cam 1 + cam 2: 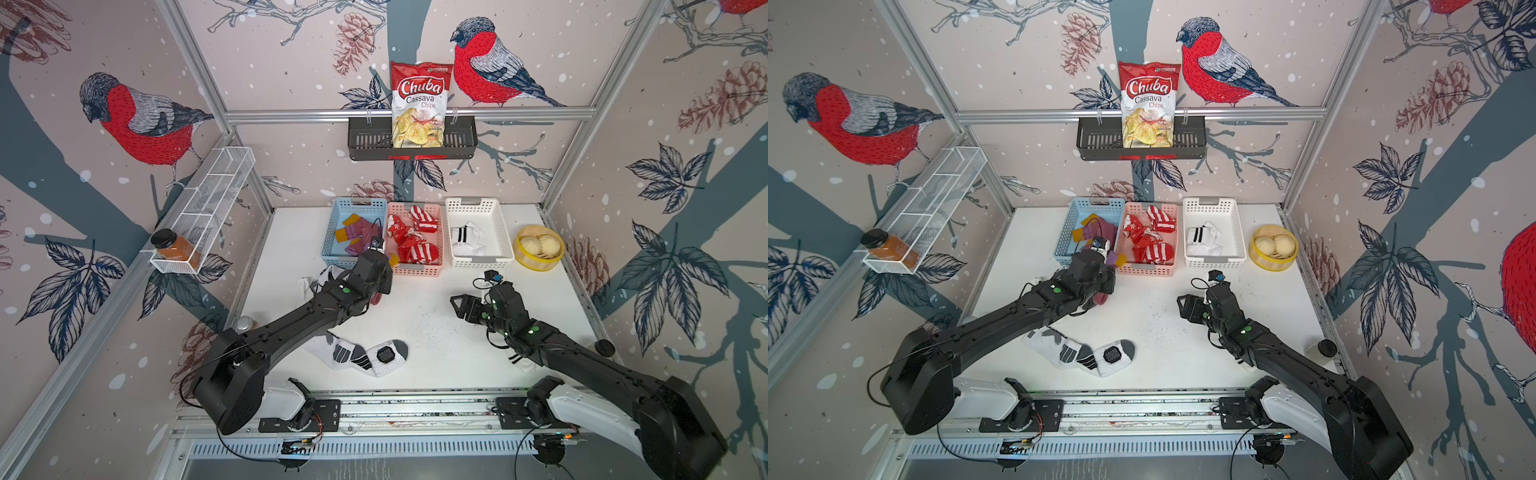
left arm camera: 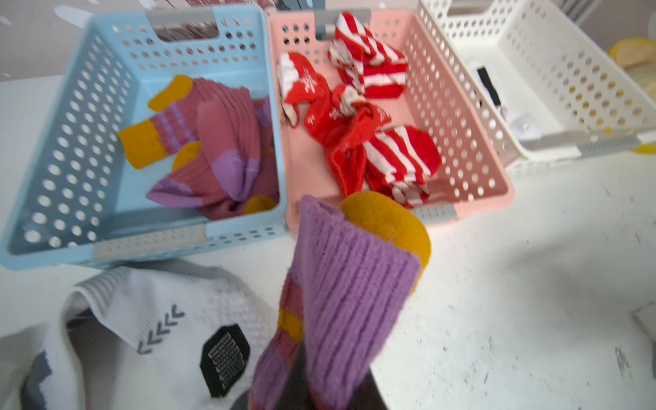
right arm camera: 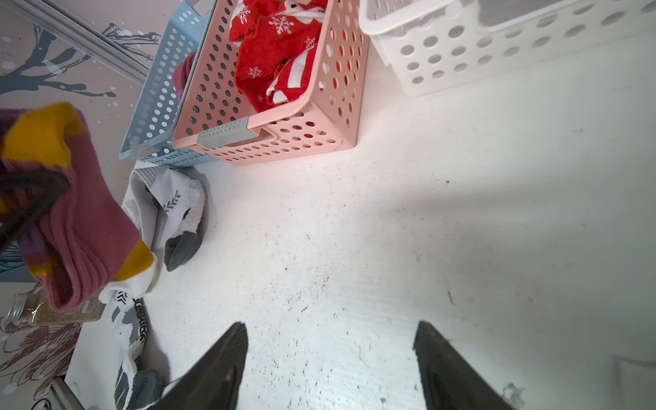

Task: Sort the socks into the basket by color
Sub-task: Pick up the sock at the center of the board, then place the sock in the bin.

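One maroon-purple sock (image 2: 340, 301) with a mustard cuff is pinched in the left gripper (image 1: 385, 279). The jaws are pressed tight on the fabric and the sock hangs clear of the table (image 3: 426, 213). Just ahead of that hand is the blue basket (image 2: 71, 142), already holding matching maroon socks (image 2: 220, 135). The held sock sits before the seam between blue and the pink basket (image 2: 461, 124), not yet over either. The pink basket carries a heap of red-and-white Christmas socks (image 2: 355, 135). Farther off on that side, the white basket (image 2: 568, 78) holds a white black-striped sock (image 1: 467, 239). Just under and beside the hand, a white sock with grey patches (image 2: 159, 319) lies on the table beside the blue basket's front wall. Behind the hand, under the forearm, lies one more white-and-grey sock. The right gripper (image 3: 330, 355) is well apart, jaws spread and empty over bare table, and a white striped sock (image 1: 519, 359) peeks from under its arm. Judged progress: reds look done, and this maroon seems to be the last loose one. Mostly the whites remain, and the white basket is the emptiest.
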### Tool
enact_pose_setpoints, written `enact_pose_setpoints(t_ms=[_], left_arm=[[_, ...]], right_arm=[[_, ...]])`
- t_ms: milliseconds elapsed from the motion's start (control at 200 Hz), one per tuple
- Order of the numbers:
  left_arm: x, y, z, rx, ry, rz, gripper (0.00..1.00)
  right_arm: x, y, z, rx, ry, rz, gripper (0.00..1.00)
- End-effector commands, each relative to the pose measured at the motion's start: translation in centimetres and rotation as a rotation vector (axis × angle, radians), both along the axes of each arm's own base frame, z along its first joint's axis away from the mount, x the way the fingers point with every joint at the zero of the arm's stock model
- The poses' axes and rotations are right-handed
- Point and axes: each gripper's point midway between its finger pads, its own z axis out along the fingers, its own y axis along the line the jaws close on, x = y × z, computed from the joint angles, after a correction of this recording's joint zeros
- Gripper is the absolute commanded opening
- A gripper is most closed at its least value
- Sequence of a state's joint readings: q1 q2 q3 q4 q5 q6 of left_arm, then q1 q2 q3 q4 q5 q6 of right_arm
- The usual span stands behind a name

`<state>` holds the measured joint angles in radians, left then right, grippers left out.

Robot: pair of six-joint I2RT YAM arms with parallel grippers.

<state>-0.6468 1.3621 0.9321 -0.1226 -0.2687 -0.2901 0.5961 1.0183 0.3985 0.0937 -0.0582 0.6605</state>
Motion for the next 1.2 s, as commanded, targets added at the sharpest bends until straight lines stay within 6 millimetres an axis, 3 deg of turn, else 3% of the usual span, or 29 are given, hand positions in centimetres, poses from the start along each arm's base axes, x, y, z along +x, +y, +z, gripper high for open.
enact_pose_setpoints(t_ms=[0, 110, 135, 215, 425, 635, 820, 936, 1126, 1196], left_arm=[[1.7, 1.3, 2.5, -0.014, -0.067, 0.032, 0.13], [3.6, 2.6, 4.2, -0.032, -0.122, 0.063, 0.12], [4.5, 2.7, 5.7, -0.047, -0.152, 0.070, 0.12], [6.5, 3.5, 7.0, -0.054, -0.183, 0.092, 0.12], [12.2, 4.8, 8.1, -0.051, -0.206, 0.139, 0.11], [17.6, 6.0, 5.5, -0.004, -0.139, 0.179, 0.09], [21.1, 7.4, 3.2, 0.033, -0.079, 0.221, 0.10], [22.7, 8.3, 0.6, 0.071, -0.004, 0.253, 0.10], [23.6, 9.5, -3.3, 0.088, 0.091, 0.268, 0.41], [23.5, 9.5, -3.9, 0.088, 0.109, 0.263, 0.46]], right_arm=[[-0.1, 0.2, 0.3, 0.020, -0.006, 0.006, 0.76], [-0.3, 0.3, 0.3, 0.028, -0.005, 0.014, 0.76], [-0.3, 0.3, 0.3, 0.030, -0.005, 0.016, 0.76], [-0.5, 0.5, 0.3, 0.034, -0.002, 0.022, 0.76], [-1.0, 0.7, -0.1, 0.040, 0.006, 0.029, 0.76], [-1.3, 0.6, 0.1, 0.039, 0.000, 0.027, 0.76], [-1.5, 0.3, 0.3, 0.035, -0.005, 0.022, 0.76], [-1.5, 0.3, 0.2, 0.032, -0.004, 0.020, 0.76], [-1.5, 0.5, 0.3, 0.034, -0.003, 0.028, 0.76], [-1.5, 0.5, 0.4, 0.035, -0.004, 0.027, 0.76]])
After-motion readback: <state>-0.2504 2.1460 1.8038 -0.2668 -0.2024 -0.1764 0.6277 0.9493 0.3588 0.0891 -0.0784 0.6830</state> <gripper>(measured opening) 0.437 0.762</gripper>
